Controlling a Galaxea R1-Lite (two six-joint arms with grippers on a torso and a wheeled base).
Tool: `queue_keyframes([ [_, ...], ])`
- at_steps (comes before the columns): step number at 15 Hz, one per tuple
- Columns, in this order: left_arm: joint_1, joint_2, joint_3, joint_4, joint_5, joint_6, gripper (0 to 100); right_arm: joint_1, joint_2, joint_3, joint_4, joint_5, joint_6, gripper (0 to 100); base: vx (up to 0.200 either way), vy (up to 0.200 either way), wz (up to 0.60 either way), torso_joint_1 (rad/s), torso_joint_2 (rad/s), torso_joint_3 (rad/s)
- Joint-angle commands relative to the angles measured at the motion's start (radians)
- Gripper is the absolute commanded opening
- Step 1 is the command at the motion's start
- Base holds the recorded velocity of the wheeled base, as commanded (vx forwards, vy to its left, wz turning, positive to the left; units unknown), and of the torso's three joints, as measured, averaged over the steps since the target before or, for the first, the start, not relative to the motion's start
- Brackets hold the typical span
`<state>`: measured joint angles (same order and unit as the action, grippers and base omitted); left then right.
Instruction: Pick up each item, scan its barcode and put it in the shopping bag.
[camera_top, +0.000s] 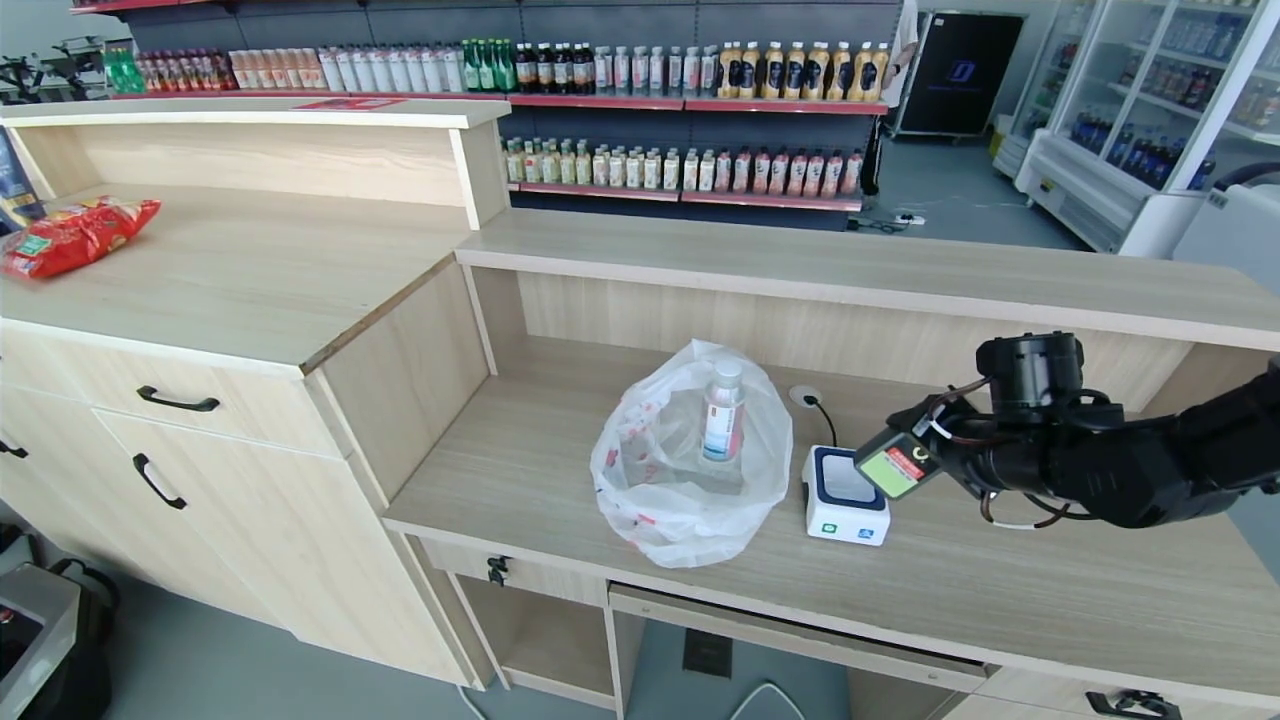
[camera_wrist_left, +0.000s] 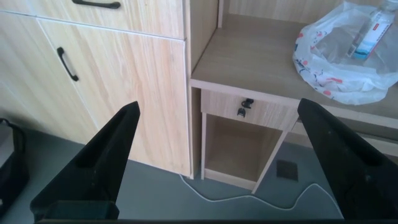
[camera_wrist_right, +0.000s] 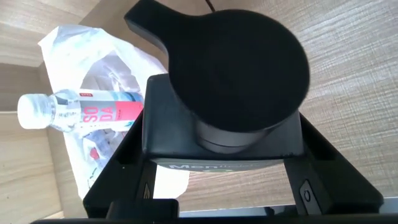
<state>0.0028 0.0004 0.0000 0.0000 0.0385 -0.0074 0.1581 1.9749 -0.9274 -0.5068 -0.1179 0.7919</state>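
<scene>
A pale wooden counter (camera_top: 1000, 590) stands in a shop, with drink shelves (camera_top: 690, 70) behind. The right claw (camera_top: 922, 440) clamps a small dark container (camera_top: 897, 472) just above the scanner (camera_top: 845, 510), beside the shopping bag (camera_top: 650, 500), which holds a bottle (camera_top: 722, 415). The left claw (camera_wrist_left: 217, 106) gapes wide facing the cabinet (camera_wrist_left: 124, 74), well apart. The container's barcode cannot be made out.
</scene>
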Motion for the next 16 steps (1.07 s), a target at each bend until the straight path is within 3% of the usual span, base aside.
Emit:
queue_keyframes([
  [1, 0.0, 0.0, 0.0, 0.0, 0.0, 0.0, 100, 0.0, 0.032, -0.008, -0.004, 0.0, 0.0, 0, 0.0, 0.0, 0.0, 0.0, 0.0, 0.0],
  [16, 0.0, 0.0, 0.0, 0.0, 0.0, 0.0, 100, 0.006, 0.088, -0.011, -0.05, 0.004, -0.002, 0, 0.0, 0.0, 0.0, 0.0, 0.0, 0.0],
])
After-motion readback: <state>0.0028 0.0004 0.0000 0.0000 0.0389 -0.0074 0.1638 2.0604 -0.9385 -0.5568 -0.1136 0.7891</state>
